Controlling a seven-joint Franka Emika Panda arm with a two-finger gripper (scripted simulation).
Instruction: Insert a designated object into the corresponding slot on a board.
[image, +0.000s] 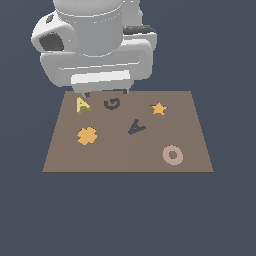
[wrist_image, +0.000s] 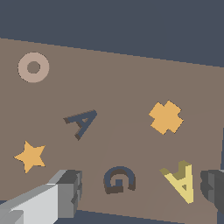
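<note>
Pale ring (image: 173, 155) nearest the lens, tool (image: 104, 93) spread open over the board's (image: 125, 160) far edge.
Yellow letter A (image: 82, 105) lies loose between the fingers (wrist_image: 65, 188), at 10 o'clock from the dark A-shaped slot (image: 136, 127), G-shaped recess (image: 112, 103) between them.

No readable text (only letter shapes)

All I get around the work area is a flat, uniform slate-blue ground (image: 128, 215), matte and featureless, filling both feeds out to every edge. I see no walls, windows or furniture. The lighting looks even and diffuse, with no hard shadows or highlights anywhere on that backdrop.
</note>
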